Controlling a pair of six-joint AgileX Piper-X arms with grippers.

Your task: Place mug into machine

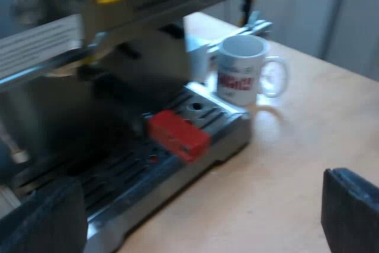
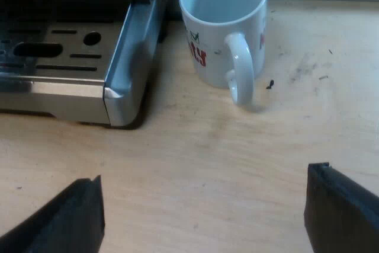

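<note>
The mug (image 2: 220,25) stands upright and empty on the surface (image 2: 195,146), just beside the corner of the tray (image 2: 127,69) of the machine (image 1: 118,4), not yet on it; its handle points toward the right end effector (image 2: 206,173), whose fingers are wide apart with nothing between them; the left end effector (image 1: 195,182) is spread too, near the tray's front. Likely risks: a finger going between mug and tray could jam, as the gap is narrow; a low carry would catch the mug's base on the tray's raised rim and tip it; the red end (image 1: 177,135) juts over the tray, so the mug could knock it; a hold on the handle alone may let the mug swing.
</note>
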